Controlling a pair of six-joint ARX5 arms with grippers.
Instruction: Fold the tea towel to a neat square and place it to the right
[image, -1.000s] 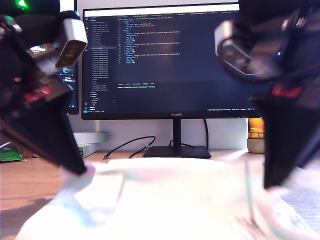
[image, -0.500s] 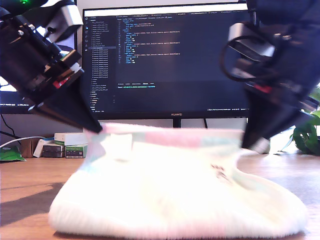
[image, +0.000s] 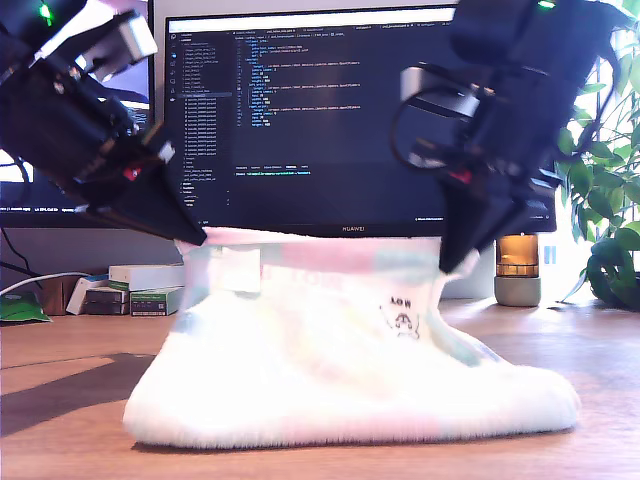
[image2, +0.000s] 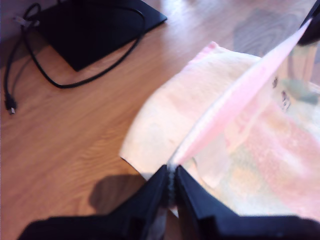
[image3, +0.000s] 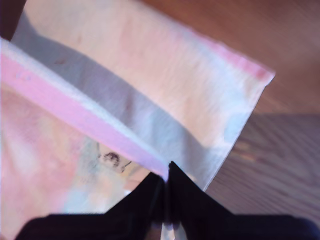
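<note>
Since half a second ago the tea towel (image: 330, 370) has risen a little, its top edge now covering the foot of the monitor (image: 310, 120), and the arm on the exterior view's right has drawn inward toward the middle of the frame. My first end effector (image: 195, 240) comes down from the upper left of the exterior view on a slanting arm, its black jaws clenched on one upper corner of the towel; the first wrist view shows that end effector (image2: 171, 182) pinched tight on the pink hem. My second end effector (image: 447, 265) slopes in from the upper right of the exterior view and grips the other upper corner, and in the second wrist view it (image3: 165, 187) is closed on the hem too. The hem runs taut and nearly level between them, across the middle of the frame. Below it the cloth hangs down and spreads wide on the wooden counter (image: 60, 400) in the lower centre. A small dark printed mark (image: 402, 312) sits on the cloth below my second end effector; its letters are too small to read for sure. A white tag (image: 240, 270) hangs just below my first end effector. The monitor's lower bezel reads HUAWEI (image: 350, 229); the code on its screen is too fine to read.
</note>
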